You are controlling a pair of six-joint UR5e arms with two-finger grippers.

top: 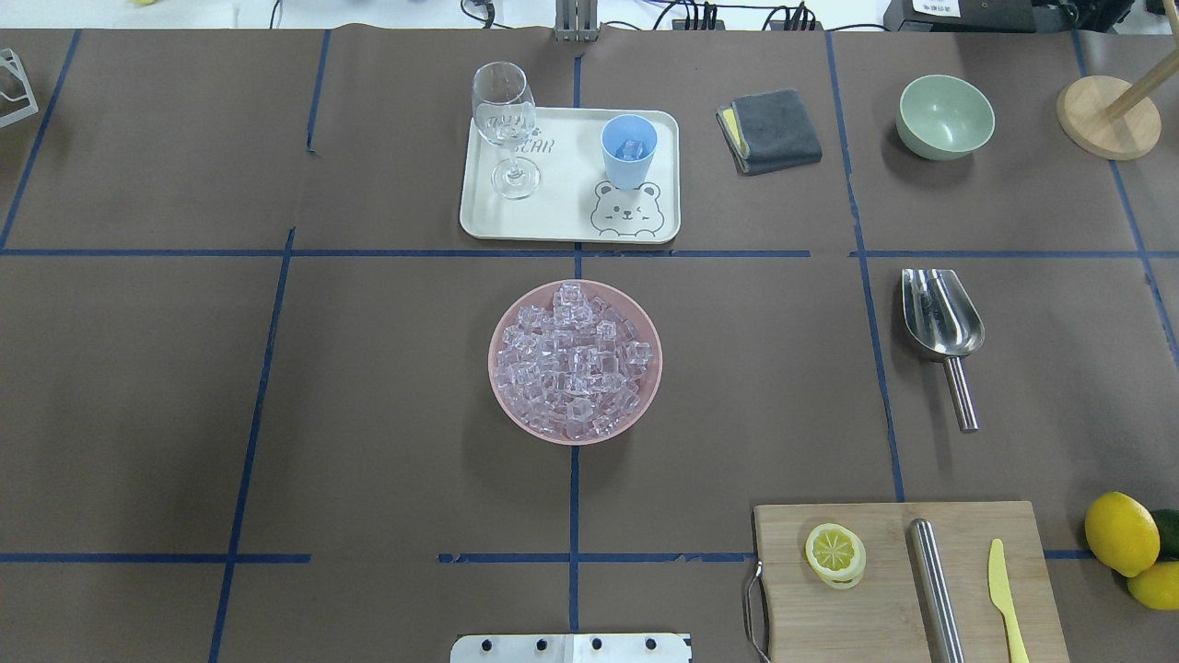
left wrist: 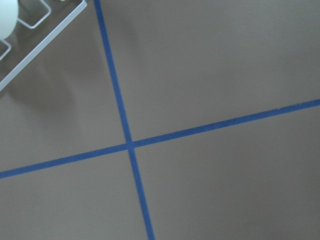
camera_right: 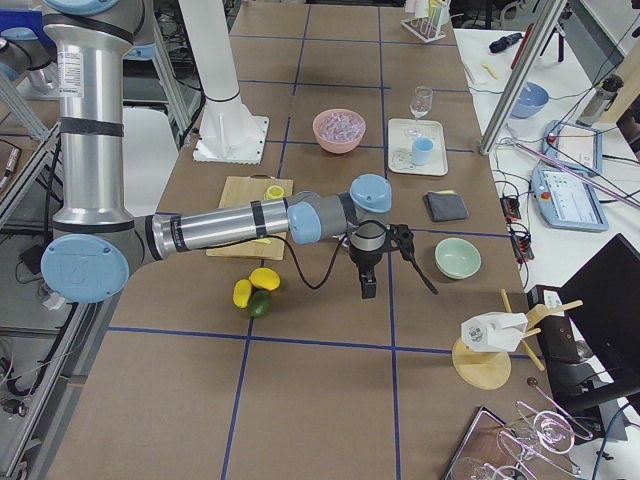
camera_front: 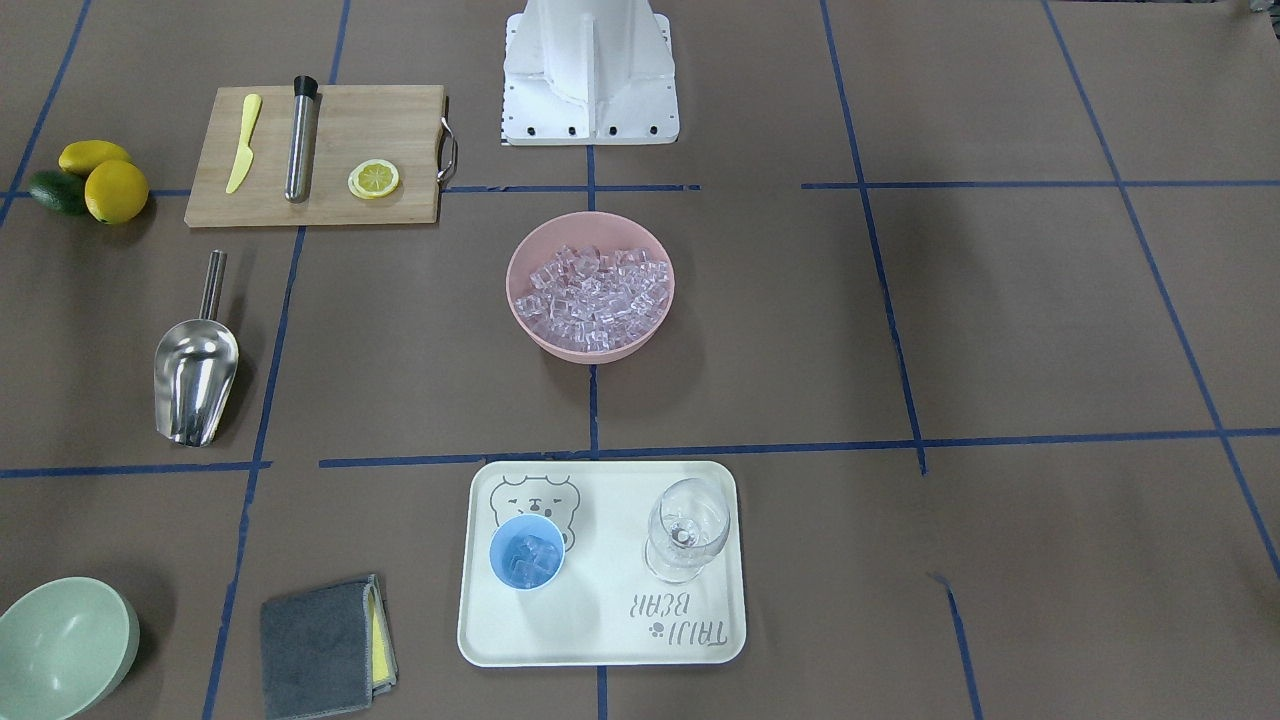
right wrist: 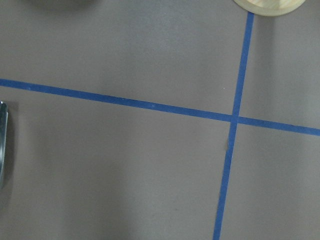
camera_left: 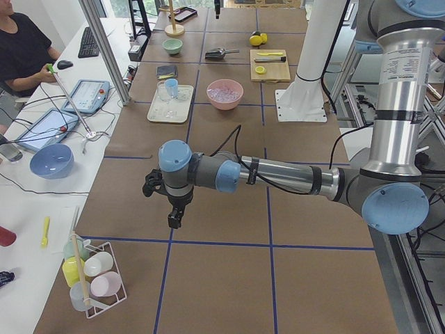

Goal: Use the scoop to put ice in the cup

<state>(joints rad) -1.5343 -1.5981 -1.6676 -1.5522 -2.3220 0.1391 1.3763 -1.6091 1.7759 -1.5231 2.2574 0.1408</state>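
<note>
The steel scoop (camera_front: 195,375) lies empty on the table on my right side, handle toward my base; it also shows in the overhead view (top: 941,318). The light-blue cup (camera_front: 527,553) (top: 629,149) stands on the white tray (camera_front: 600,640) with a few ice cubes inside. Most of the ice (camera_front: 592,290) (top: 575,364) fills a pink bowl at the table's middle. My left gripper (camera_left: 176,219) hangs over bare table far to the left. My right gripper (camera_right: 368,290) hangs beyond the scoop. Both show only in side views, but they are both wide open.
A clear wine glass (top: 505,124) stands on the tray beside the cup. A cutting board (top: 907,580) holds a lemon slice, steel cylinder and yellow knife. Lemons (top: 1122,534), a green bowl (top: 946,116), a grey cloth (top: 769,130) and a wooden stand (top: 1108,115) are on the right.
</note>
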